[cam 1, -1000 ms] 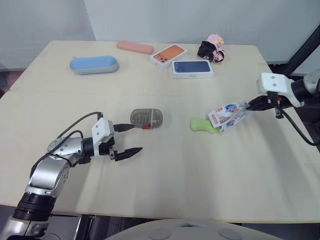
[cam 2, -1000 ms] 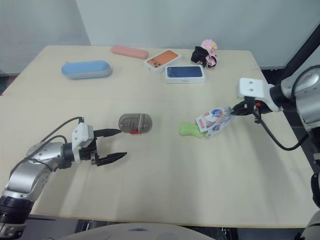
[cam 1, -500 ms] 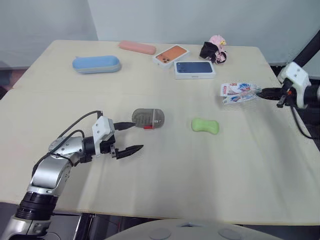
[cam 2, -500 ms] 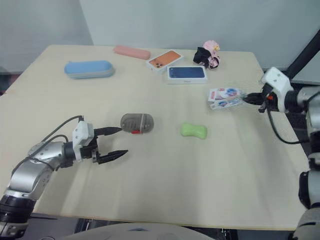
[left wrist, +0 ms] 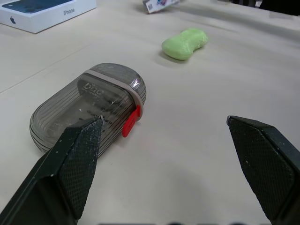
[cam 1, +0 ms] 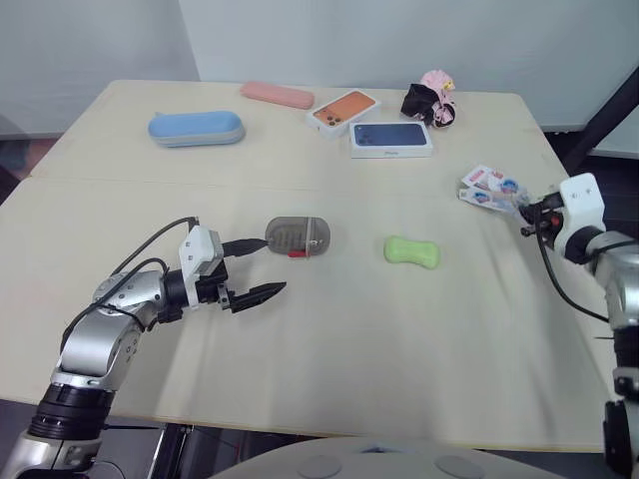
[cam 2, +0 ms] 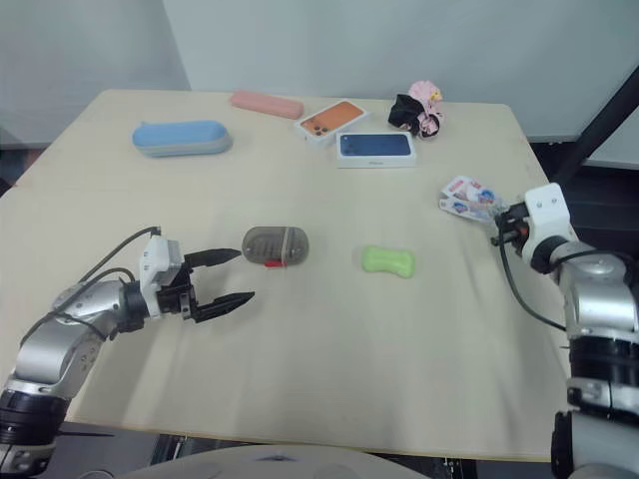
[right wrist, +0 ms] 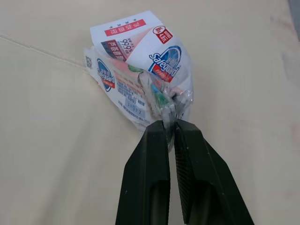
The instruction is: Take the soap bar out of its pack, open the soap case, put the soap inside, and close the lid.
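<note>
Up close from the right wrist: right claw (right wrist: 169,125) pressed together on the crimped end of the soap pack (right wrist: 136,56), wrapper crumpled, red and blue print on white. From the head, the same pair small at the right edge of the table (cam 1: 349,359).

From the left wrist: left claw (left wrist: 164,119) spread wide, one fingertip at the edge of the closed grey soap case (left wrist: 89,105), touching or not unclear, red clasp (left wrist: 131,123) facing the gap.

Bare green soap (cam 1: 411,250) lying mid-table, right of the case, well apart from the pack.

Along the far side, from the head: blue case (cam 1: 197,129), pink case (cam 1: 277,95), orange phone box (cam 1: 340,110), dark phone box (cam 1: 391,139), pink-and-black toy (cam 1: 429,100).

Pale wooden top with a seam (cam 1: 120,181) running across; plain grey wall (cam 1: 399,40) behind.
</note>
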### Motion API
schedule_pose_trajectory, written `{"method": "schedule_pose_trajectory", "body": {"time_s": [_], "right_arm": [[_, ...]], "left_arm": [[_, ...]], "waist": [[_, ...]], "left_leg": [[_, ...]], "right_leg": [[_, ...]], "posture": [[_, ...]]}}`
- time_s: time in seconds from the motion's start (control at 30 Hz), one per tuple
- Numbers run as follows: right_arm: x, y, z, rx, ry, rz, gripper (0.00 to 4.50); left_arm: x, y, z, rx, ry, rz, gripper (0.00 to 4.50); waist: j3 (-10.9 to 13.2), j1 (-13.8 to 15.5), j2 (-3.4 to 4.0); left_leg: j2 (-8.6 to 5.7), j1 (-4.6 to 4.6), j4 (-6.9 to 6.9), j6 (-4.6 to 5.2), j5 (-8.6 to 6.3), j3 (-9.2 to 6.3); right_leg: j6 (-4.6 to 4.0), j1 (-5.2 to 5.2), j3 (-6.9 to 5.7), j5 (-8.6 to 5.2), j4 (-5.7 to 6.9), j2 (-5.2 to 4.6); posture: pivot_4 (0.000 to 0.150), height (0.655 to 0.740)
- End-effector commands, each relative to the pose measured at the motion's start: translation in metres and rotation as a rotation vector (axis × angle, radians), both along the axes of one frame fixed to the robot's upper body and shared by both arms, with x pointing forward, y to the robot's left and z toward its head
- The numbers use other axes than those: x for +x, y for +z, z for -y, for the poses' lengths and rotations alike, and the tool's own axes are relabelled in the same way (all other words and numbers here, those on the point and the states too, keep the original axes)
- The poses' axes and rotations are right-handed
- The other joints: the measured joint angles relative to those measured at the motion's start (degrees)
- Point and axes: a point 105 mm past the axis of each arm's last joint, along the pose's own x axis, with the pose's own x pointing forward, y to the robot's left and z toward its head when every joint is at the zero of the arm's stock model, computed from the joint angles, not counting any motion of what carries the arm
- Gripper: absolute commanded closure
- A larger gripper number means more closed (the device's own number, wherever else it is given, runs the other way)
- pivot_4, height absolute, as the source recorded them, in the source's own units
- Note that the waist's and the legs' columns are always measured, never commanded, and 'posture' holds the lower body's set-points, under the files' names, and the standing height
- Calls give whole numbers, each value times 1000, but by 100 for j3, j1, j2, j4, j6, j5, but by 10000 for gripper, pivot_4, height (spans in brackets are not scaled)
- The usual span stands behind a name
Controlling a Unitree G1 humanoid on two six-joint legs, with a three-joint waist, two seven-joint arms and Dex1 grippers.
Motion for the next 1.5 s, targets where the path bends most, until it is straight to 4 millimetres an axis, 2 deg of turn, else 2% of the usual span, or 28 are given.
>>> {"method": "schedule_pose_trajectory", "body": {"time_s": [0.03, 0.13, 0.3, 0.5, 0.53, 0.63, 0.73, 0.83, 0.97, 1.03, 1.1, 1.2, 1.37, 1.5], "right_arm": [[-13, 8, 10, 21, -164, 52, 43137], [-21, 2, 8, 47, -231, 42, 43137], [-26, -3, -1, 107, -230, 22, 43137], [-27, 1, -2, 90, -192, 9, 24553], [-26, 4, -2, 75, -178, 12, 20201], [-22, 14, 1, 20, -133, 41, 10396], [-15, 32, -1, -33, -11, 104, 636], [-14, 43, -12, -37, 137, 115, 61], [-15, 60, -38, -123, 408, 181, 61], [-19, 62, -54, -120, 547, 197, 61], [-31, 55, -74, -103, 726, 193, 61], [-49, 38, -88, -61, 905, 201, 61], [-75, 1, -91, -67, 1099, 157, 61], [-78, -13, -90, -50, 1130, 150, 61]], "left_arm": [[-4, 9, 0, 15, -25, 46, 0], [-4, 9, 0, 12, -21, 44, 0], [-4, 9, 1, 15, -25, 42, 0], [0, 9, -1, 25, -26, 49, 0], [0, 9, -1, 26, -27, 50, 0], [1, 8, -1, 35, -30, 55, 0], [2, 7, -1, 44, -30, 58, 0], [4, 7, -2, 50, -29, 64, 0], [8, 7, -3, 62, -28, 74, 0], [10, 8, -3, 62, -29, 77, 0], [11, 7, -4, 80, -34, 85, 0], [16, 7, -5, 94, -21, 100, 0], [24, 6, -7, 140, -2, 130, 0], [32, 4, -8, 188, -6, 154, 0]], "waist": [[-1, 4, 2], [-5, -21, 9], [-6, -84, 9], [-5, -149, 11], [-5, -160, 12], [-3, -169, 15], [-2, -175, 16], [-2, -183, 16], [-2, -179, 16], [-2, -186, 16], [-2, -184, 16], [-3, -174, 15], [-3, -174, 14], [-3, -235, 14]], "left_leg": [[0, 1, -1, -1, 0, 0], [-2, 4, -4, -2, -1, 1], [-5, 21, -30, -10, 4, 1], [-7, 52, -51, -15, 5, 2], [-8, 58, -54, -15, 5, 3], [-10, 89, -72, -18, 7, 7], [-10, 100, -77, -19, 7, 7], [-10, 101, -78, -18, 7, 6], [-10, 99, -79, -16, 7, 4], [-10, 98, -79, -16, 7, 5], [-9, 98, -78, -15, 7, 4], [-8, 95, -77, -11, 5, 4], [-11, 81, -66, 2, 1, 3], [-10, 84, -63, 10, 5, 4]], "right_leg": [[0, 0, 0, 0, 0, -1], [1, 0, 1, 0, -2, -4], [1, 8, 1, 0, -10, -5], [2, 35, 0, -1, -22, -6], [2, 38, 1, -1, -24, -7], [2, 64, 3, -1, -37, -8], [2, 77, 2, -1, -44, -10], [2, 80, 2, -1, -46, -9], [2, 82, 0, -1, -48, -9], [2, 80, 1, -1, -47, -9], [1, 80, 0, -1, -46, -9], [0, 80, -3, -2, -46, -10], [-1, 74, -8, -2, -43, -20], [-2, 74, -8, -3, -36, -21]], "posture": [[1500, 7400], [1500, 7400], [1500, 7400], [1500, 7400], [1500, 7400], [1500, 7400], [1500, 7400], [1500, 7400], [1500, 7400], [1500, 7400], [1500, 7400], [1500, 7400], [1500, 7400], [1500, 7400]]}}
